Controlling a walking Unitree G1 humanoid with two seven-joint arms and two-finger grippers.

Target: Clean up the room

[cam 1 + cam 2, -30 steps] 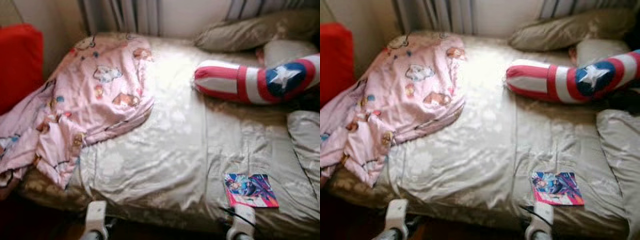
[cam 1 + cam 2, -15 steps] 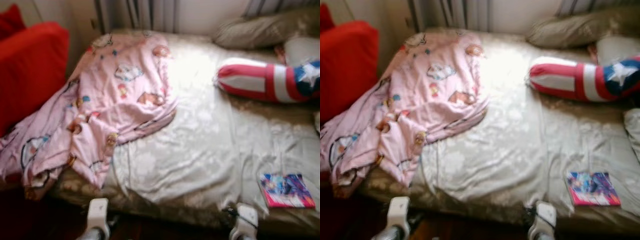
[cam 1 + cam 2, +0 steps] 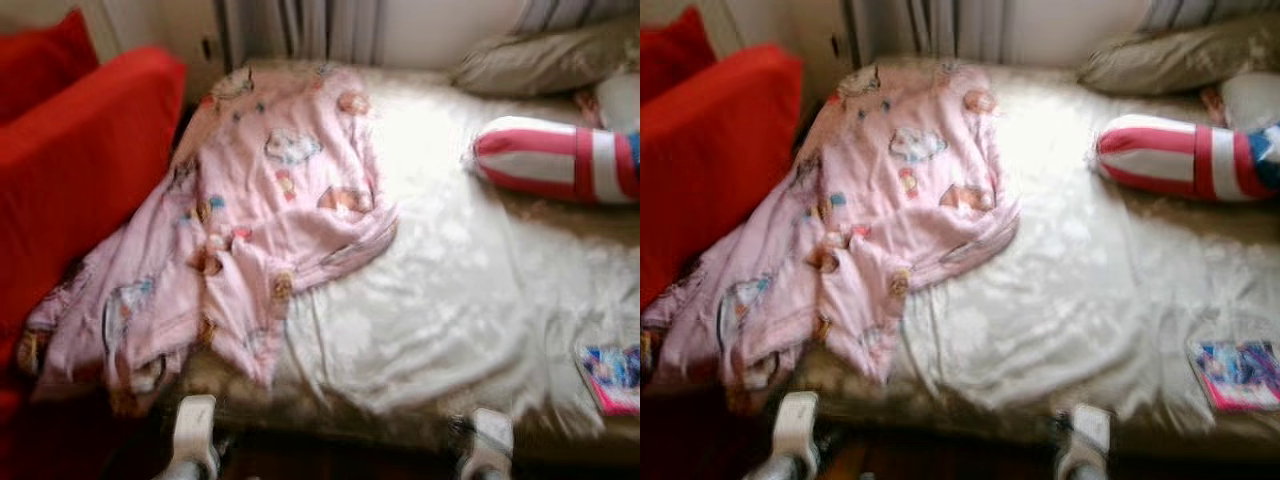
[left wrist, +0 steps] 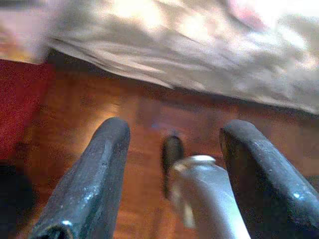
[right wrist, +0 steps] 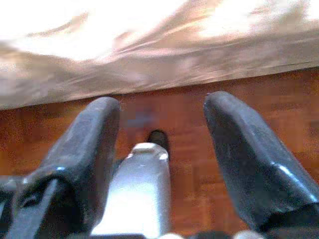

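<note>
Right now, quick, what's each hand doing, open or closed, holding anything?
Left hand: open, holding nothing, hanging low over the wood floor.
Right hand: open, holding nothing, also low by the bed edge.

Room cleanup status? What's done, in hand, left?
Done: nothing visibly tidied. The pink blanket lies crumpled, hanging off the bed edge beside the red sofa. In hand: nothing; the left gripper and right gripper are open, low over the wood floor by the bed. Left: blanket, the book near the bed's front edge, and the striped pillow.
</note>
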